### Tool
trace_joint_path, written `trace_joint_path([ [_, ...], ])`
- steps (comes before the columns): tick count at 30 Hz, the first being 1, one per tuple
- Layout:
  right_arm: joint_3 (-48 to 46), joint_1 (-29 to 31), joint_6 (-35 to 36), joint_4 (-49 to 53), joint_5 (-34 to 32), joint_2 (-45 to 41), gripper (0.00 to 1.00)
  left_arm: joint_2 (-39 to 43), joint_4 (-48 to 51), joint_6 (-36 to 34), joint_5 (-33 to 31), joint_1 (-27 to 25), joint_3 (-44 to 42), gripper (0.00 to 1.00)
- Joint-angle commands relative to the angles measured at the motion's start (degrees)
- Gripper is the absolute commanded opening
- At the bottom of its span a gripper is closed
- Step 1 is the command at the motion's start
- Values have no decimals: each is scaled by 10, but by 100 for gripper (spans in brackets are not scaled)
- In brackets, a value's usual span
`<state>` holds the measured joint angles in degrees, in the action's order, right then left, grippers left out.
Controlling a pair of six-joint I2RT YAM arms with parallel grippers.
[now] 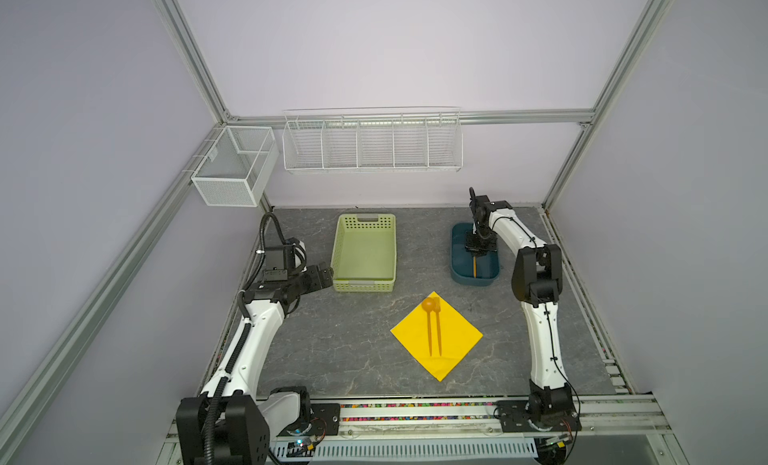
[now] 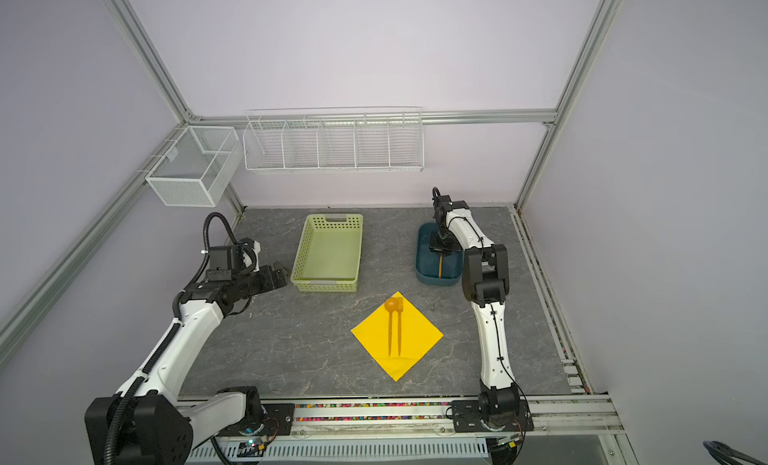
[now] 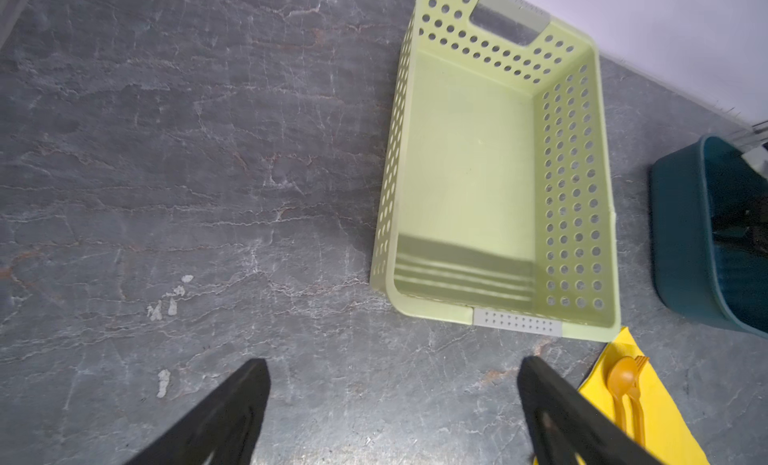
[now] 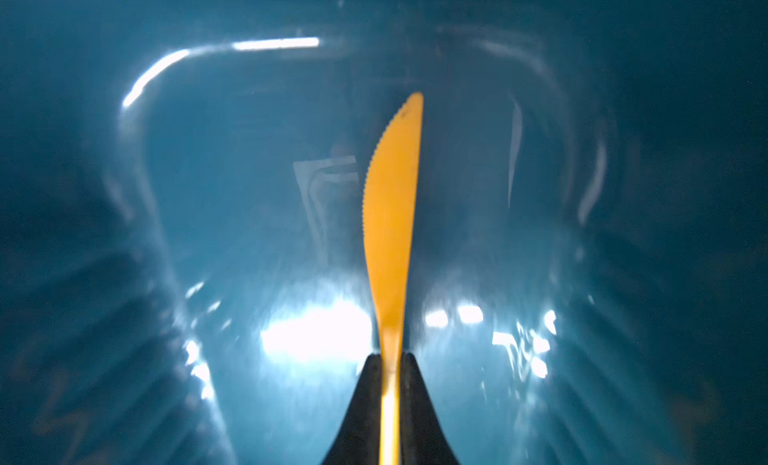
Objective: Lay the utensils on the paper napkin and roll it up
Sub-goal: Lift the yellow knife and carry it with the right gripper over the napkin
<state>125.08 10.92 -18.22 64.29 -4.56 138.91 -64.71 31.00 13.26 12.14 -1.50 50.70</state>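
1. Closest to the right wrist camera, the black fingers (image 4: pixel 361 409) of the right gripper (image 4: pixel 390 359) are pinched narrow on the handle of the orange knife (image 4: pixel 392 217). The serrated blade points away from them.
2. This gripper reaches down into the dark blue tub (image 1: pixel 473 281), far right on the table. In both top views the knife shows inside the tub, on the gripper's near side. It cannot be told whether the knife touches the tub floor.
3. The left gripper (image 3: pixel 394 360) is spread wide and holds nothing. It hovers over bare table just left of the green basket's near-left corner.
4. The table (image 1: pixel 332 359) is grey and stone-veined. Pale lilac walls (image 1: pixel 395 47) and an aluminium frame (image 1: pixel 519 116) enclose it. A white wire rack (image 1: pixel 372 145) hangs on the far wall, and a white mesh basket (image 1: pixel 235 165) hangs to its left.
5. The green basket (image 1: pixel 337 251), perforated plastic, stands far and left of centre, well apart from the tub.
6. The yellow paper napkin (image 1: pixel 457 338) lies near the centre of the table, turned like a diamond. On it, side by side, lie the orange spoon (image 1: pixel 428 304) on the left and the fork (image 1: pixel 439 338) on the right. Their heads point toward the far corner.
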Motion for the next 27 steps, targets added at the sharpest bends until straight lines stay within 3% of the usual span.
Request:
trace_joint_path([
  [1,-14,5,-5,32,-9,-78,11,25,-9,2,13,2,-2,95],
  [9,-71,38,-19,38,-22,-175,11,60,18,-2,39,-1,10,95],
  [27,-373,128,-104,-36,-26,-414,11,142,-13,22,107,-1,-56,94],
])
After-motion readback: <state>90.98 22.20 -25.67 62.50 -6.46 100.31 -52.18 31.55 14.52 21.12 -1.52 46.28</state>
